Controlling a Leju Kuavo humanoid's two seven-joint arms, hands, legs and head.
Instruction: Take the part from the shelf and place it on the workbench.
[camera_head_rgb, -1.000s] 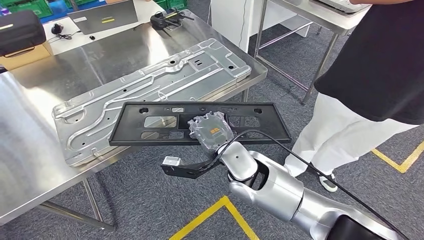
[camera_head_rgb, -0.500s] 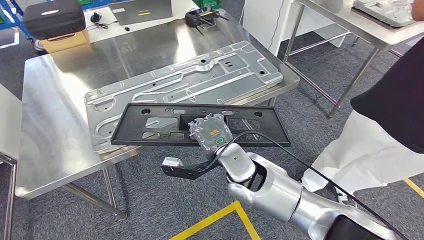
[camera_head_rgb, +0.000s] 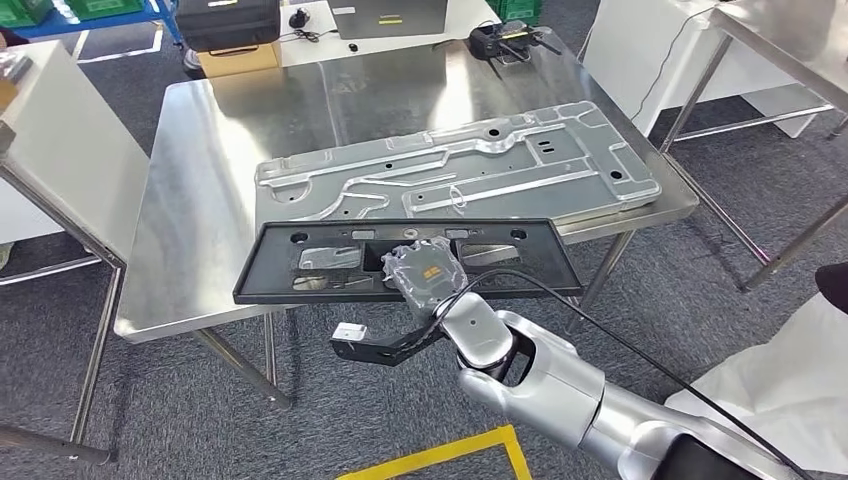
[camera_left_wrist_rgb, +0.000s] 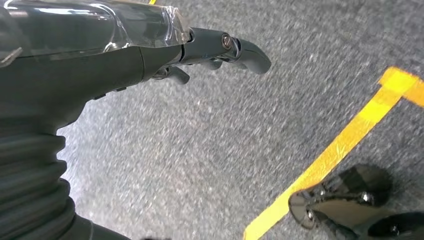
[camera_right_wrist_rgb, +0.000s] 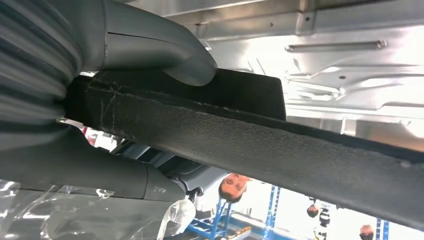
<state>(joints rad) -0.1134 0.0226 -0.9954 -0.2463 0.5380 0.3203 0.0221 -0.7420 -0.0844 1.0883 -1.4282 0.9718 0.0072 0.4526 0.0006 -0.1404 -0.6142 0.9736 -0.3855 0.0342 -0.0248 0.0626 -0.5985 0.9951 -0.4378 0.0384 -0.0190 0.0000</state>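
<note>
The right hand (camera_head_rgb: 428, 272) gripped the long black part (camera_head_rgb: 300, 262) at its near edge, long axis running left to right, overhanging the worktop's (camera_head_rgb: 190, 200) near edge; free space lay further left.

My right hand (camera_head_rgb: 428, 272) holds the part (camera_head_rgb: 400, 260) before the workbench (camera_head_rgb: 200, 180), over its near edge, just before the metal panel (camera_head_rgb: 450, 165) lying on it.

Workshop; steel workbench (camera_head_rgb: 200, 200), floor tape (camera_head_rgb: 440, 460)
</note>
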